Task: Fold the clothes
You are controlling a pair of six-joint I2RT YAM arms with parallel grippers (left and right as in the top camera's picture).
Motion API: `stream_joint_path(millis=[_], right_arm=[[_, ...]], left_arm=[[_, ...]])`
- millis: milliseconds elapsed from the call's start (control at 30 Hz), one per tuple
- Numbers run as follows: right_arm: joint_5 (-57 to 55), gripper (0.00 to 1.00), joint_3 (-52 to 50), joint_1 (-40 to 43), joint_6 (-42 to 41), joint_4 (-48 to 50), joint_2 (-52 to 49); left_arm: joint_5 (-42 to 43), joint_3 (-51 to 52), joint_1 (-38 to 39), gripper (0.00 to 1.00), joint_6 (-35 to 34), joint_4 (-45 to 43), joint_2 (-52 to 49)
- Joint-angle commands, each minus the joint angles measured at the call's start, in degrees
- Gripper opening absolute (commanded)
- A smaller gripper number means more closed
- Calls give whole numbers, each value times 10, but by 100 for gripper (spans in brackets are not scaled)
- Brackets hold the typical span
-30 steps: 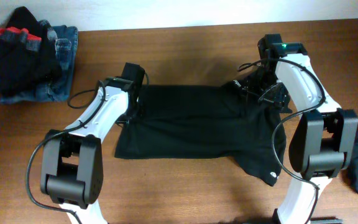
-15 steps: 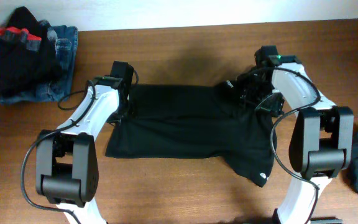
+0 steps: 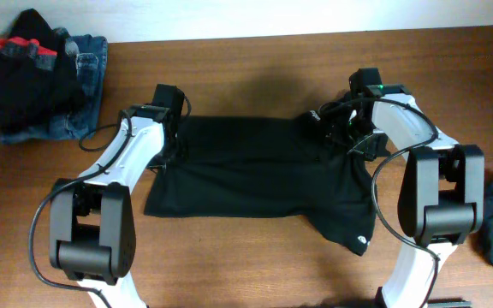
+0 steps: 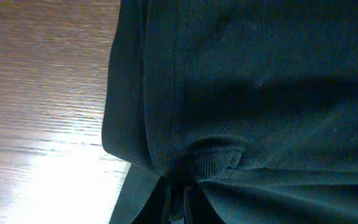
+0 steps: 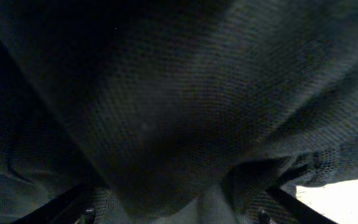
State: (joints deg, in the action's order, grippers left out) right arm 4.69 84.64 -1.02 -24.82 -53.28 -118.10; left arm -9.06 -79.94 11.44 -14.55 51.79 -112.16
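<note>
A fold looks under way: the left pincer (image 4: 178,208) is clamped on the black top (image 3: 255,167), I can't tell the right pincer's (image 3: 336,128) grip under bunched cloth, and next both corners probably need carrying across evenly.

readable text: none | black top (image 3: 255,162): small white mark (image 3: 362,242), lower right of overhead frame, too small to read | wrist views: only fabric weave

2 white arms (image 3: 135,158) w/ blk joints (image 3: 101,231), cables (image 3: 373,192)
</note>
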Motion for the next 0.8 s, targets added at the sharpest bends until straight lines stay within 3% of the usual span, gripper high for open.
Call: stream_joint_path(millis=[0,300,767], right_arm=[[9,77,-2,-5,6,2,-3],[9,77,-2,-5,6,2,-3],[2,77,-5,-5,6,2,-3]], left_arm=[[-59,-9,-7,7,4,8,-6],[-69,-9,-15,13,5,14,-6],[-69,-9,-33,8,5,15,-6]])
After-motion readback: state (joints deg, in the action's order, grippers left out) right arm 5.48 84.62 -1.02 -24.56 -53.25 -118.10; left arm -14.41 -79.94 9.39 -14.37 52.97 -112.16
